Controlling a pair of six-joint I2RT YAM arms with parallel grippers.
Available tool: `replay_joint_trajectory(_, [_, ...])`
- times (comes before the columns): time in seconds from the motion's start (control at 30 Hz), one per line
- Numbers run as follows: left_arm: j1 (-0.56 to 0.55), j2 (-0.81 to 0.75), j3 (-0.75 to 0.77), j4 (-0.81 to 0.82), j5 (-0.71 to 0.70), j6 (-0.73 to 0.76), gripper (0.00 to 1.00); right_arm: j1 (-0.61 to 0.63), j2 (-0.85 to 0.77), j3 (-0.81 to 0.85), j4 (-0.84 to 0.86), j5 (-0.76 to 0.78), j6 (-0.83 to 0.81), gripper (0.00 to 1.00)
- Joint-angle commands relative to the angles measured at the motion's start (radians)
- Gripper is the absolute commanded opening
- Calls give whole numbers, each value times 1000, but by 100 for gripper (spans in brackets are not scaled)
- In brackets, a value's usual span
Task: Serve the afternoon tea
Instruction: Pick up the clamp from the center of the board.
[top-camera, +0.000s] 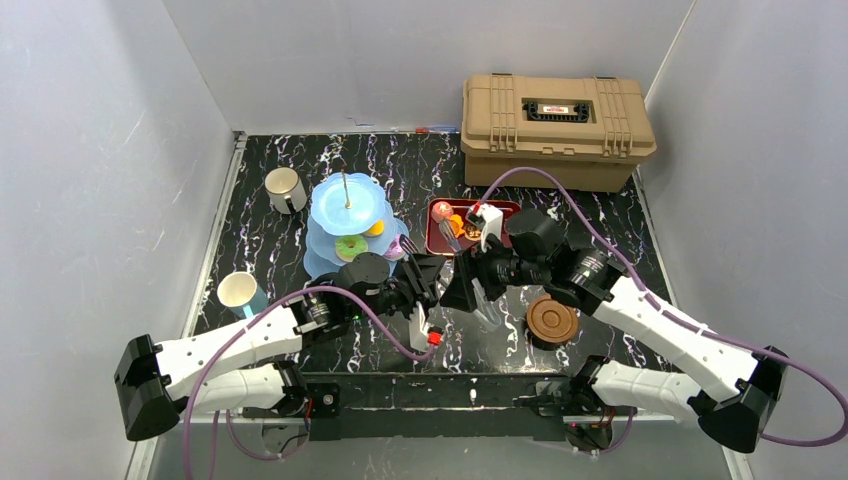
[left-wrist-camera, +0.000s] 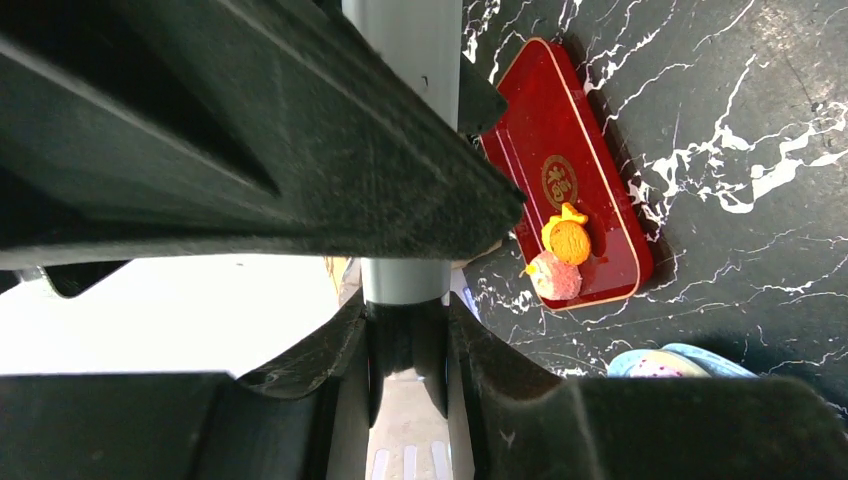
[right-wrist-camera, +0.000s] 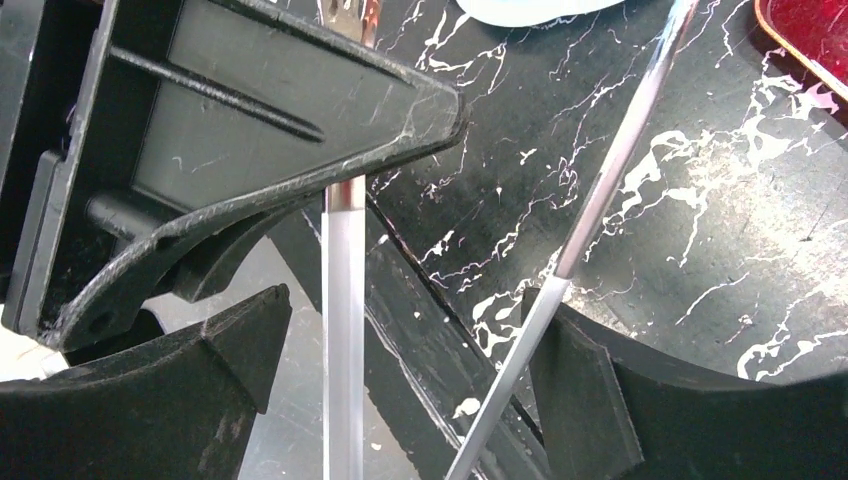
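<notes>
The light blue three-tier stand (top-camera: 345, 215) carries a green donut (top-camera: 351, 247) and other small cakes. A silvery-beige cup (top-camera: 285, 189) sits behind it and a white-and-teal cup (top-camera: 240, 293) in front left. Brown saucers (top-camera: 552, 320) are stacked at front right. My left gripper (left-wrist-camera: 405, 310) is shut on one arm of the metal tongs (left-wrist-camera: 404, 270). My right gripper (right-wrist-camera: 410, 300) is open around the tongs' two arms (right-wrist-camera: 343, 330); the right arm (right-wrist-camera: 600, 200) rests against one finger (right-wrist-camera: 590, 390). Both grippers meet mid-table (top-camera: 450, 282).
The dark red tray (left-wrist-camera: 560, 130) lies behind the grippers with an orange cake (left-wrist-camera: 568, 240) and a pink one (left-wrist-camera: 555, 277) on it. A tan plastic case (top-camera: 555, 125) stands at the back right. Grey walls close in on both sides.
</notes>
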Motion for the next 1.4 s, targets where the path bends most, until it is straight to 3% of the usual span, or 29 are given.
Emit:
replay_joint_trajectory(0.0, [-2, -7, 44, 22, 18, -20, 0, -2, 9, -3, 104, 18, -9, 88])
replay_joint_trajectory(0.17, [-2, -18, 39, 18, 16, -29, 3, -2, -8, 6, 66, 71, -40, 70])
replay_joint_trajectory(0.23, [-2, -20, 36, 21, 15, -34, 28, -2, -14, 17, 32, 94, -54, 68])
replay_joint_trajectory(0.33, [-2, -24, 31, 35, 16, -42, 58, -2, -11, 20, -4, 121, -63, 63])
replay_joint_trajectory(0.37, [-2, -27, 34, 37, 17, -50, 66, -2, -7, 19, -15, 128, -63, 63])
replay_joint_trajectory(0.5, [-2, -47, 65, 22, 13, -92, 78, -2, 12, 19, -45, 178, -65, 63])
replay_joint_trajectory(0.7, [-2, -107, 157, -134, -11, -234, 82, -14, 109, 72, -117, 274, -95, 70])
replay_joint_trajectory(0.97, [37, -72, 383, -353, -144, -555, 84, -139, 287, 127, -64, 238, -160, 70])
replay_joint_trajectory(1.1, [55, -87, 423, -410, -151, -586, 84, -213, 350, 114, 14, 198, -169, 67])
replay_joint_trajectory(1.37, [55, -138, 410, -449, -170, -582, 83, -244, 492, 154, 100, 188, -199, 69])
